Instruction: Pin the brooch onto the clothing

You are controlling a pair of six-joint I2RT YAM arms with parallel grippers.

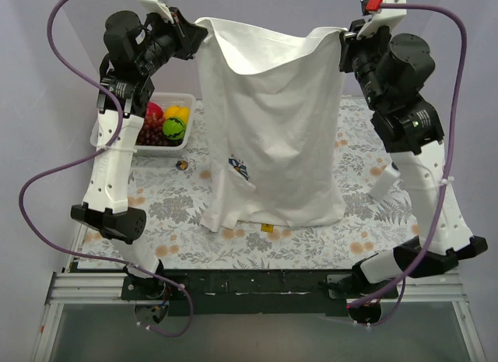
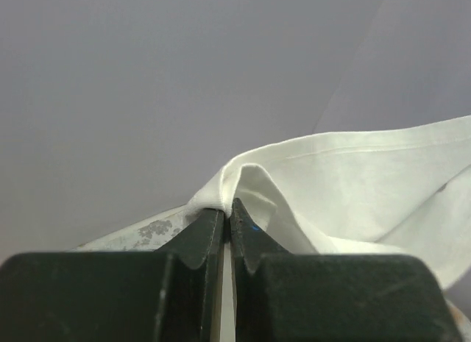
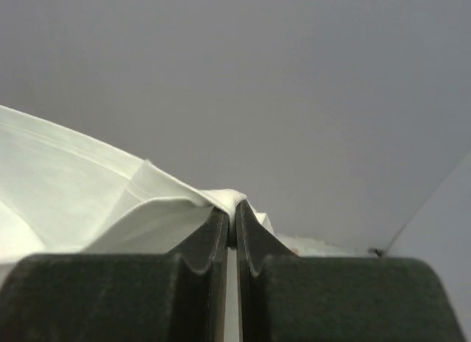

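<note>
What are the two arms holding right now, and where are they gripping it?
The white T-shirt, hanging between them: left gripper pinches one upper corner, right gripper the other.

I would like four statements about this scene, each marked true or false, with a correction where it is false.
1. The left end effector and the right end effector both pinch the white T-shirt. True.
2. A white basket with fruit stands left of the T-shirt. True.
3. The T-shirt lies folded in the basket. False: it hangs spread between the two arms.
4. The right end effector is open. False: it is shut on the fabric.
</note>
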